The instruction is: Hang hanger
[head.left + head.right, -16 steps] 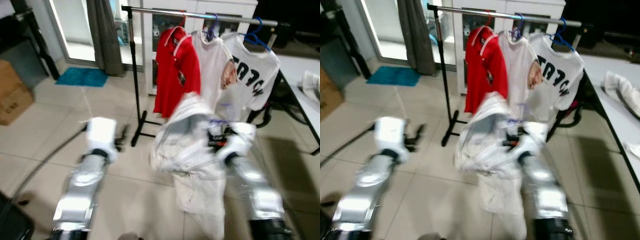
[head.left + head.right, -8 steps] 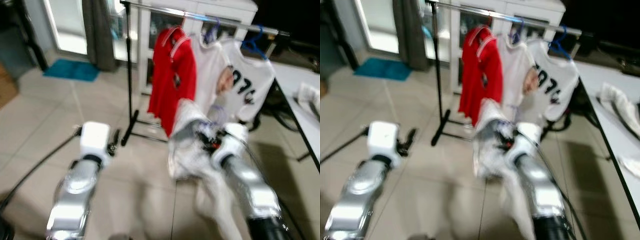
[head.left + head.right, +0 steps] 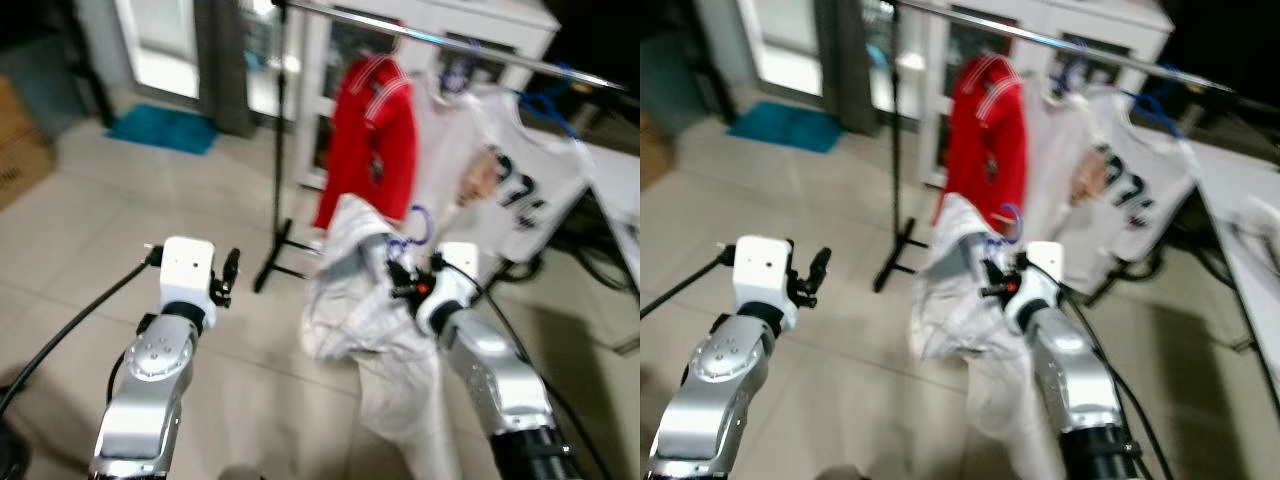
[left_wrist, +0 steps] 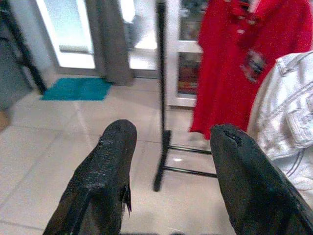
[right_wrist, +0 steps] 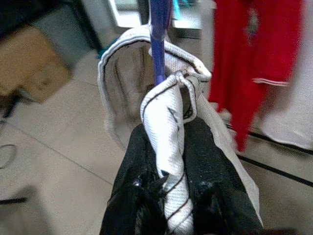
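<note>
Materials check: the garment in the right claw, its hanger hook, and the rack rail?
White garment: looks like woven cloth with thin dark stripes; matte, folds and drapes limply. Hanger hook: purple, smooth and thin, probably plastic or coated wire; too blurred to settle. Rack rail: bright, reflective bar, likely chromed metal, on a black matte upright. The right claw is shut on the garment's fabric.

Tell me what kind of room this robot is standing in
Probably a room in a home, used for laundry: a clothes rack holding a red shirt on hangers, a tiled floor, and a glass door with a curtain.
</note>
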Available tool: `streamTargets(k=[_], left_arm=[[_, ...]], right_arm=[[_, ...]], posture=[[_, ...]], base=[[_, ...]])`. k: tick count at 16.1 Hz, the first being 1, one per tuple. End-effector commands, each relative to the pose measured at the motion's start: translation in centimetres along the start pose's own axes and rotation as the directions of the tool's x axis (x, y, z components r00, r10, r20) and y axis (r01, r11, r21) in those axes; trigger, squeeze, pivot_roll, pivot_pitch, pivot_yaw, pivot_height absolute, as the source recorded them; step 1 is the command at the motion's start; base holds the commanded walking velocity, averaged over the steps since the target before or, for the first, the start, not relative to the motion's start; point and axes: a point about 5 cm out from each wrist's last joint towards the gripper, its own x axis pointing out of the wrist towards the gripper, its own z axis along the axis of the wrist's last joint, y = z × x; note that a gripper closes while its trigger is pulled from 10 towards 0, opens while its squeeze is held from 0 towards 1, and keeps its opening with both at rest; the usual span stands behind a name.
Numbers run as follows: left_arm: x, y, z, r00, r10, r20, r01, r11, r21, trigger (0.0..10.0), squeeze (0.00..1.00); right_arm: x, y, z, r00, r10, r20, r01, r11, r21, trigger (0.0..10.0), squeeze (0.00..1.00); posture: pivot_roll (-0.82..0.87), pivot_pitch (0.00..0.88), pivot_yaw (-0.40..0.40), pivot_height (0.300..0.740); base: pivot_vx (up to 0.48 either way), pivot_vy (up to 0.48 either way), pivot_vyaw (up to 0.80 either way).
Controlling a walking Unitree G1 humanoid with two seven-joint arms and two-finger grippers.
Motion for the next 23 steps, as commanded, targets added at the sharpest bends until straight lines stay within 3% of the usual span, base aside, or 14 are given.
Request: streamTargets(k=[1, 23], left_arm=[[0.22, -0.94, 0.27, 0.999, -0.038, 0.006, 0.038, 0.999, -0.015, 10.0, 0.0], [0.55, -1.35, 0.57, 0.998, -0.063, 0.016, 0.063, 0.997, -0.044, 10.0, 0.0]], right_arm=[[-0.48, -1.65, 1.78, 0.995, -0.063, 0.08, 0.063, 0.998, 0.002, 10.0, 0.0], [0.05, -1.66, 1.98, 0.994, -0.079, 0.075, 0.08, 0.997, -0.013, 10.0, 0.0]], posture=[[0.12, 0.04, -0.096, 0.74], [0.12, 0.036, -0.078, 0.74]], base=[[0.315, 0.0, 0.0], [0.316, 0.0, 0.0]])
